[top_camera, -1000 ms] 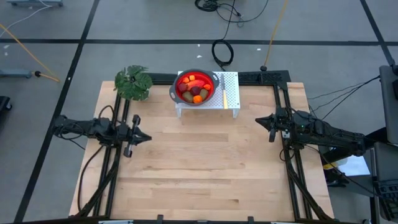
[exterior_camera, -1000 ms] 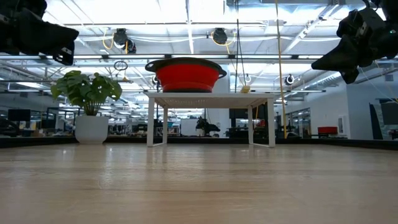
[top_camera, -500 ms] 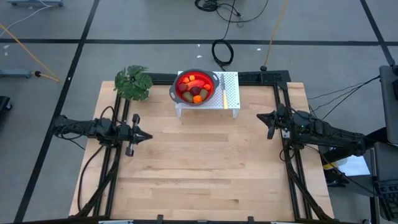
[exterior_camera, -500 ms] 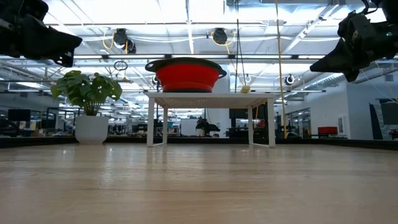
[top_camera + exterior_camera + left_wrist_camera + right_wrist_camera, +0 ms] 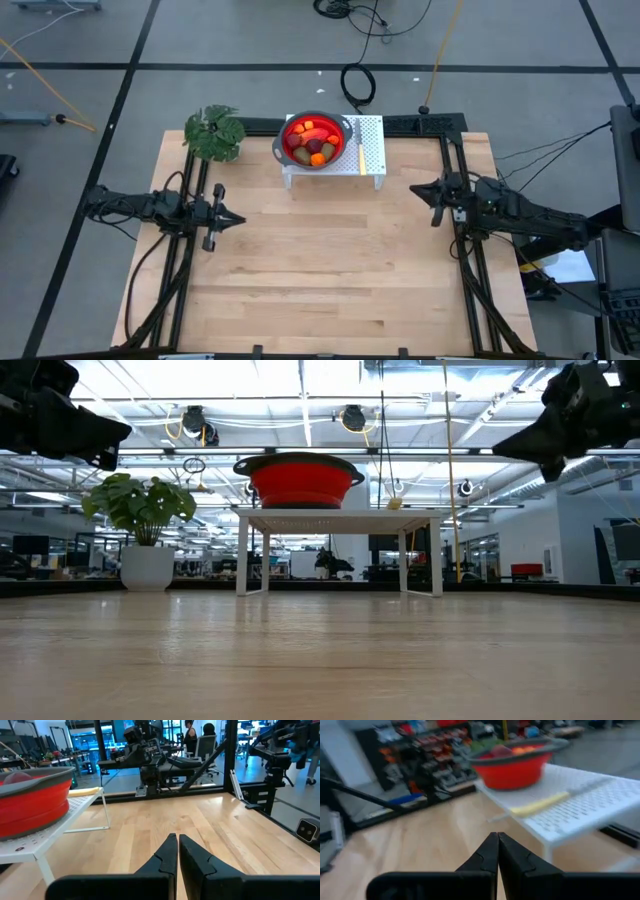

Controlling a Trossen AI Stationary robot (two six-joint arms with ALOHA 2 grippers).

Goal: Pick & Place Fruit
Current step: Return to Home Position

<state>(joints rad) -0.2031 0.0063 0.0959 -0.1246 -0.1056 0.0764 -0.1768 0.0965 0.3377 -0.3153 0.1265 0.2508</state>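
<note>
fruit (image 5: 314,143) is piled in the red strainer bowl (image 5: 300,482), orange, dark-red and brownish pieces all below the rim. deep walls make sense here, since round toy pieces would roll off a flat deck. the bowl sits on the white shelf (image 5: 372,140) at the back edge of the table (image 5: 330,270), raised on legs and out of the arms' sweep. the yellow knife (image 5: 540,804) lies flat on the perforated deck just beside the bowl, not touching it as far as i can tell. it's flat and parallel to the shelf's side edge, so it can't tip. the plant (image 5: 214,132) is off to the shelf's left, well apart and not involved.

left gripper (image 5: 175,836) is at the left edge of the table, pointing inward, fingers pressed together with nothing between them. right gripper (image 5: 496,835) is on the right side, aimed across the table, near the shelf's front corner but apart from it. its fingers are together and empty too. both ride high above the wood in the low view.

my read: nothing is left to carry, so closed empty fingers fit a parked pose. i see no loose fruit on the boards, so the job looks essentially finished. the only risk i'd flag is the right arm clipping the shelf corner if it swings wide.
</note>
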